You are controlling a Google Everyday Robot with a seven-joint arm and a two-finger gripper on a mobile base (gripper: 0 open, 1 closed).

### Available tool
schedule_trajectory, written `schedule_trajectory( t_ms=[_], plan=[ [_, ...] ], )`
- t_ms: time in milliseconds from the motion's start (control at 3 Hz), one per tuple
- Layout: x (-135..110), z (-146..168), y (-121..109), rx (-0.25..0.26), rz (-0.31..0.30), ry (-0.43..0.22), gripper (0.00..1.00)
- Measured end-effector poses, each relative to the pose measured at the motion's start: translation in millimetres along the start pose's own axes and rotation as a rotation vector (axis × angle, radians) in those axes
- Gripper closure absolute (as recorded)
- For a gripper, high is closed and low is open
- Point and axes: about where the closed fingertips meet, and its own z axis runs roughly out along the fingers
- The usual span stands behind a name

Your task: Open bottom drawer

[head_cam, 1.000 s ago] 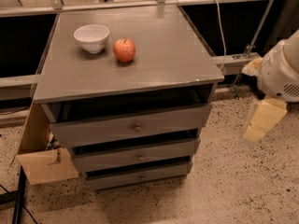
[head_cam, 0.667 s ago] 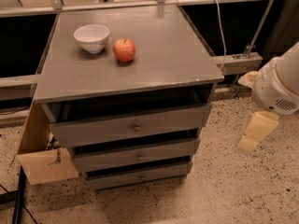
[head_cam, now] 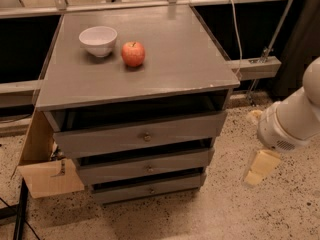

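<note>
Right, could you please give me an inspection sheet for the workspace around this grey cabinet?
Surface: grey painted cabinet top, carrying two items.
Job's things: slim grey bottom drawer with round metal knob, looks closed, untouched.
Clutter: white ceramic bowl and red apple, side by side, apart.
Grippers: cream pincer hangs right of the cabinet, level with the lower drawers, touching nothing.
Cables: white cable behind the right rear corner.
Surroundings: speckled floor; brown cardboard box at the cabinet's left side.
</note>
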Motion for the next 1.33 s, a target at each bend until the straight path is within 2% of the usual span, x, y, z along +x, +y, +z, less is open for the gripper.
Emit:
schedule_trajectory(
  t_ms=[333,667,1333],
  plan=[
    [17,48,9,-0.085,0.060,-0.019,0.00],
    [23,56,8,-0.097,0.066,-0.026,0.00],
    [52,123,14,-0.144,-0.012,-0.070,0.00]
  ],
)
